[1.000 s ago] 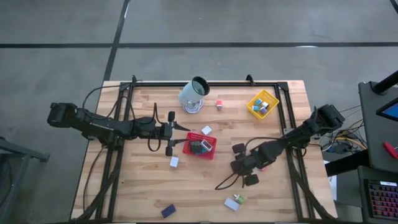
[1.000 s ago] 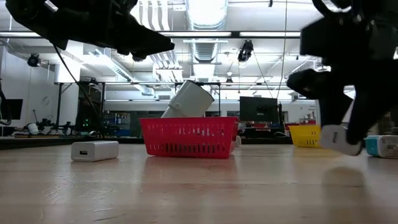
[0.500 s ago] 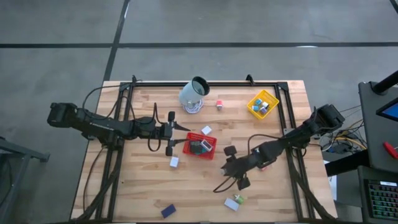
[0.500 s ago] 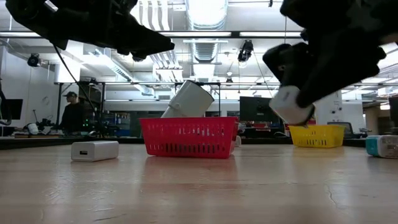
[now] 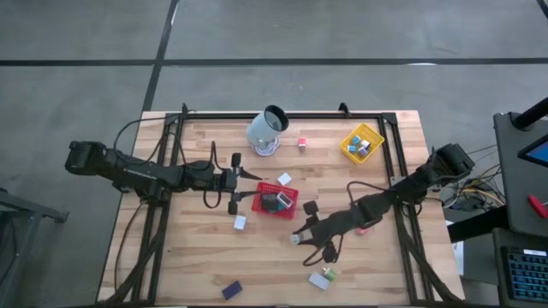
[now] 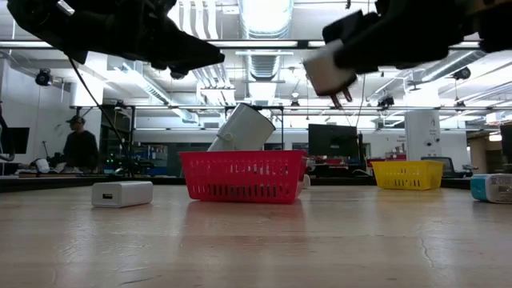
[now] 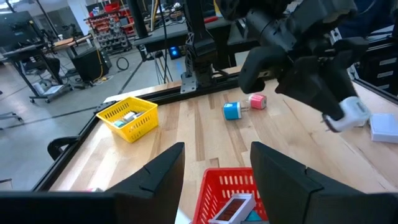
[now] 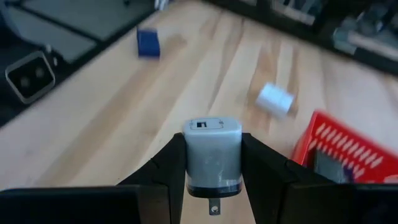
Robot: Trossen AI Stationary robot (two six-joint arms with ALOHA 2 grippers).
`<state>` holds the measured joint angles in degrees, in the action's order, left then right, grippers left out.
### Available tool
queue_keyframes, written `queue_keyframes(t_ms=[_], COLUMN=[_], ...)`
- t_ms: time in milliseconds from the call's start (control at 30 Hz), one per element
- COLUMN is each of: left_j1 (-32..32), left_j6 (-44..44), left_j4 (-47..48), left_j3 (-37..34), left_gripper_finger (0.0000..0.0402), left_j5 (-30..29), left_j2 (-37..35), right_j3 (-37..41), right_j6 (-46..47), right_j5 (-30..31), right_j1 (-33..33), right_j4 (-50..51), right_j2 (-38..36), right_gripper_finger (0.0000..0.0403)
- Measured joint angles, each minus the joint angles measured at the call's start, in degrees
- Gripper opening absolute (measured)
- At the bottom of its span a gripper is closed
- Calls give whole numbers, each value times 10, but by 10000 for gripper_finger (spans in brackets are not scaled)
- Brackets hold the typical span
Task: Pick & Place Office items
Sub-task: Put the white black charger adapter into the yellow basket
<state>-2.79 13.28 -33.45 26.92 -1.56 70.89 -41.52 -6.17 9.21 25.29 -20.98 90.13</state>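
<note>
My right gripper hangs over the table's middle, just right of the red mesh tray, shut on a small white plug-in charger; the low view shows that charger high above the wood. My left gripper waits open at the red tray's left side, its fingers wide apart with nothing between them. Other office items lie flat on the table: two white blocks, a dark blue one, a white and a green one, and a pink-red one. My right gripper pinches the charger by its two opposite side faces, one finger on each. The fingers come slanting from the table's right, pointing left and a little down. The charger is lifted clear, its metal prongs turned down toward the table and its port end up.
A pale cup lies tipped at the back, behind the red tray. A yellow mesh tray with several items stands at the back right. A person stands in the room beyond. Bare wood lies along the near left.
My right gripper has gone toward the table's left, nearer the red tray, and risen. It has tipped from pointing steeply down to nearly level. The charger has gone with it, from just above the table to high above it, its prongs swinging round.
</note>
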Motion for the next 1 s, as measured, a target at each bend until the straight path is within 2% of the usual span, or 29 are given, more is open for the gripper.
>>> queue_keyframes(t_ms=[133,567,1000], left_j1=[0,0,0], left_j6=[0,0,0], left_j4=[-5,-13,-17], left_j3=[0,0,0], left_gripper_finger=[186,186,186], left_j5=[0,0,0], left_j2=[0,0,0], right_j3=[29,78,127], right_j6=[-16,-63,-71], right_j5=[3,19,14], right_j1=[-1,-1,-1], right_j4=[-82,-247,-353], right_j2=[0,0,0], right_gripper_finger=[116,116,116])
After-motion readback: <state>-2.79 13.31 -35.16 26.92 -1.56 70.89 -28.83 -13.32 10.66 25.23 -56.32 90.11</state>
